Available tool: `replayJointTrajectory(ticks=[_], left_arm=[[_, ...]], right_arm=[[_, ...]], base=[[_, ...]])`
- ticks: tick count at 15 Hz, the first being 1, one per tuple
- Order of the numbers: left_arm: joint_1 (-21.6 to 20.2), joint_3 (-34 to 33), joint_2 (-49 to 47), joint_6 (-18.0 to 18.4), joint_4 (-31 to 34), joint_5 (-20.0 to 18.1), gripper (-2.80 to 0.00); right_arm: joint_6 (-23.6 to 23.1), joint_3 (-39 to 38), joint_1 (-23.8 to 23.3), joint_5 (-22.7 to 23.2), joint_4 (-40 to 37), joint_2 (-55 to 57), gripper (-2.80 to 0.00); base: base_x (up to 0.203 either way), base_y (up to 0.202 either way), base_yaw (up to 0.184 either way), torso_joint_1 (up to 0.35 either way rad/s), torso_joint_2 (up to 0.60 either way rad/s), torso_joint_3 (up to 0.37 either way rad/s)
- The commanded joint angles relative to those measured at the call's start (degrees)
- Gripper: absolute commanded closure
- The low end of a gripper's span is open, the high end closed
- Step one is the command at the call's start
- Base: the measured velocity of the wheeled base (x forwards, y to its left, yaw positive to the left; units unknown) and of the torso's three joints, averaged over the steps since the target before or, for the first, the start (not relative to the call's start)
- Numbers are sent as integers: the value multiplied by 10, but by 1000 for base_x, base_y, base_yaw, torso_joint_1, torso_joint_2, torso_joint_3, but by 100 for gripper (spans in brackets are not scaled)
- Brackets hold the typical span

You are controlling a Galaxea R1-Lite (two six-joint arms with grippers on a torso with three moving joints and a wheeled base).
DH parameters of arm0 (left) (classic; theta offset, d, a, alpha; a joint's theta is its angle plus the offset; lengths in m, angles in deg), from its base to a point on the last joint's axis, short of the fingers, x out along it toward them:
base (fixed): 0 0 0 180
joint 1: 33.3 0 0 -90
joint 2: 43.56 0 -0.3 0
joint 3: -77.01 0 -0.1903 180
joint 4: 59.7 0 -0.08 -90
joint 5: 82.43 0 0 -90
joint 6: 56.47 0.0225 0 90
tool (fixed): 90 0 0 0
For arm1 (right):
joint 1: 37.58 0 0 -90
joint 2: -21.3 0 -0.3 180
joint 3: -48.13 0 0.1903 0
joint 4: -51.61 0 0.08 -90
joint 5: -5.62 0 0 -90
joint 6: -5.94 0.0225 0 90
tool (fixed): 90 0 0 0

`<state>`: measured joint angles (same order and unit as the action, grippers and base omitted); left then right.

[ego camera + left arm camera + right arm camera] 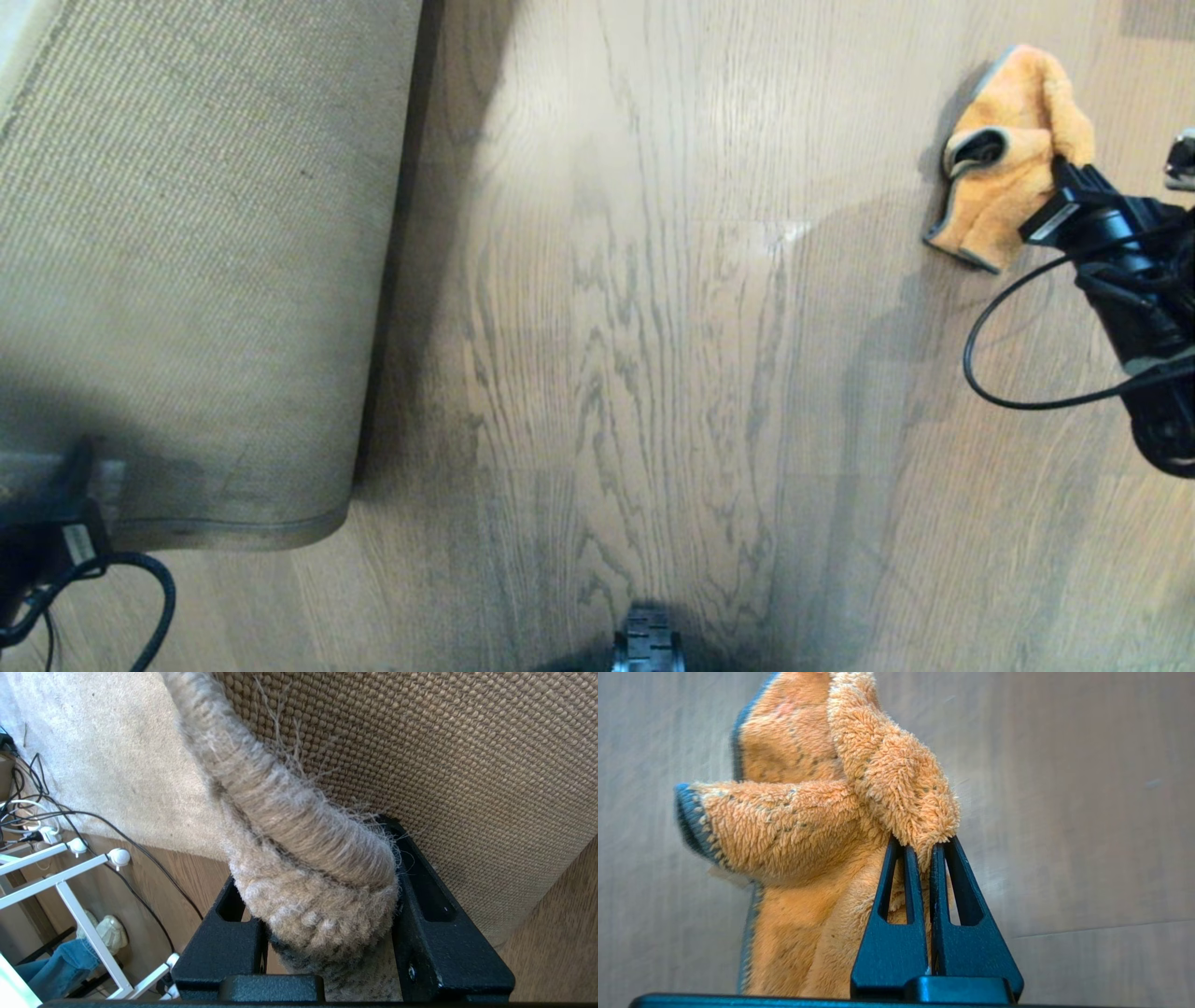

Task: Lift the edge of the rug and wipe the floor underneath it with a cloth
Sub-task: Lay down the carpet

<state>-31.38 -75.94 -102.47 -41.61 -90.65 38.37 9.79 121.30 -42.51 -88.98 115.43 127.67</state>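
At the left of the head view, the rug edge (233,532) is held folded back by the left gripper (327,933), backing upward. The bared floor (635,327) stretches in the middle. At the upper right, the cloth (1013,149) is pinched by the right gripper (927,851), so the strip beside the fold lies to its left.

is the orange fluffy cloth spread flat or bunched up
Bunched up. The orange fluffy microfibre cloth is crumpled into folds, its grey edging curled over, pinched in the right gripper against the grey-brown wood-grain floor.
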Motion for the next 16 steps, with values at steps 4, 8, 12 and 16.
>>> replayJointTrajectory(ticks=[4,8,12,16], left_arm=[[0,0,2,1,-3,1,0],[1,-8,1,0,-5,1,0],[9,-8,-1,0,-5,1,0],[10,-8,-1,-2,-5,1,0]], right_arm=[[-16,-28,-42,6,27,-53,0],[-44,-78,-116,85,14,-94,0],[-64,-137,-186,119,-2,-119,0],[-92,-173,-224,121,-19,-120,0]], base=[[0,0,0,0,0,0],[0,0,0,0,0,0],[0,0,0,0,0,0],[0,0,0,0,0,0]])
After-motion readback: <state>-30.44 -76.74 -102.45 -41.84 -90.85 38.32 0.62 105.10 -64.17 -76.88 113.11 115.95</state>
